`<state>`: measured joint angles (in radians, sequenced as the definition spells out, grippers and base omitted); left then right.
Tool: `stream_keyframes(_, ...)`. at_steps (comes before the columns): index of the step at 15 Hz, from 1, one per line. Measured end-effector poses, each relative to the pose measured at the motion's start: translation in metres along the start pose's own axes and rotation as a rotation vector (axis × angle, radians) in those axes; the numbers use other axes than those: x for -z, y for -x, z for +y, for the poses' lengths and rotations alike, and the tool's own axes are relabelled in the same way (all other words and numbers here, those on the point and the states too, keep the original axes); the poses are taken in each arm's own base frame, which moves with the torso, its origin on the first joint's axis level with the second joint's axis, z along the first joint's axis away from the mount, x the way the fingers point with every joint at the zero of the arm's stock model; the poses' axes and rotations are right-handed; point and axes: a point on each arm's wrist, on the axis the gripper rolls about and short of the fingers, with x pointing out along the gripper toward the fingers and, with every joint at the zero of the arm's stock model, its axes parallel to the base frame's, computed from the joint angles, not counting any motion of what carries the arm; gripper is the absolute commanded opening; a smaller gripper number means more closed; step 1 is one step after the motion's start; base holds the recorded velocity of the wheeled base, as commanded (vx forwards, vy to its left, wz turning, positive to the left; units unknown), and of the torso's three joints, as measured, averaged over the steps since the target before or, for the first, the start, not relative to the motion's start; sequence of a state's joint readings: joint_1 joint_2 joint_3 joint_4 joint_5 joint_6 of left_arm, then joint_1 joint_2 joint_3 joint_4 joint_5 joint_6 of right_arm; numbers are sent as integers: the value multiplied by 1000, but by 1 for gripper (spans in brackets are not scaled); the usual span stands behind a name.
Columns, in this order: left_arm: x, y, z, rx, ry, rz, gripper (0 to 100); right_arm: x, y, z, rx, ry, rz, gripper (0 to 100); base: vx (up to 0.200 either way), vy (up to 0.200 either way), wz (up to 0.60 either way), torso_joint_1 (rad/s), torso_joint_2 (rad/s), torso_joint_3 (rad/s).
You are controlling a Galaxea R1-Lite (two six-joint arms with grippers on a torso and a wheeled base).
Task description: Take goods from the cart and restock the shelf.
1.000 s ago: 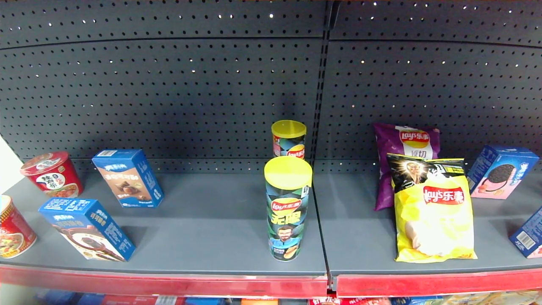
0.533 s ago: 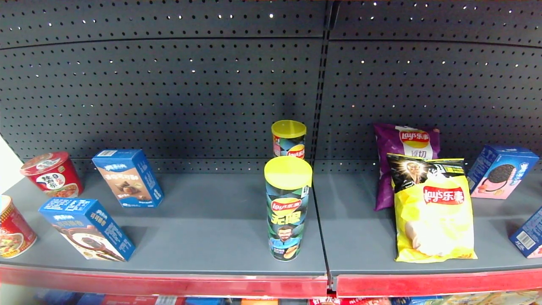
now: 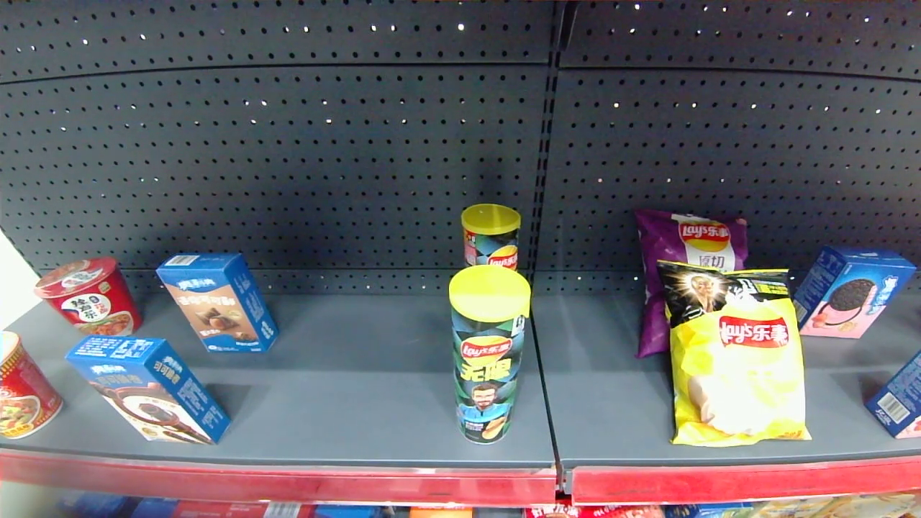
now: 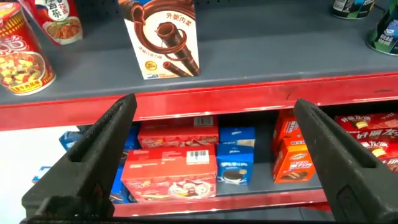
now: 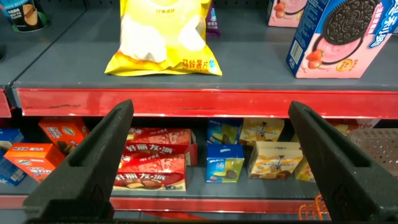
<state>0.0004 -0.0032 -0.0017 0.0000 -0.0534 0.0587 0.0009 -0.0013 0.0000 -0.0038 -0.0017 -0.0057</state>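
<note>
Head view: a flat grey metal shelf (image 3: 345, 388) with a perforated back carries a tall cylindrical chip can (image 3: 488, 360), a crinkly yellow bag (image 3: 737, 367) and blue cardboard boxes (image 3: 216, 302).

Left wrist view: the left gripper (image 4: 214, 104) gapes wide and empty before the shelf's glossy red edge (image 4: 249, 94).

Right wrist view: the right gripper (image 5: 211, 107) likewise gapes wide, holding nothing.

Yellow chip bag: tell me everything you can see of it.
The yellow chip bag looks like glossy plastic: a yellow body, a black top and a red logo. It appears sealed and puffed. It stands upright on the grey shelf, close to the red front strip. It overlaps the purple bag behind it; whether the two touch cannot be told.
</note>
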Motion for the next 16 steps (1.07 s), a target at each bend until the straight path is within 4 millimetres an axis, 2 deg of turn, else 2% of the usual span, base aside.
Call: stream_keyframes(16, 0, 0, 0, -14, 16, 2, 100, 0, 0, 0, 0, 0, 0, 100, 0, 0, 0, 0, 0, 0)
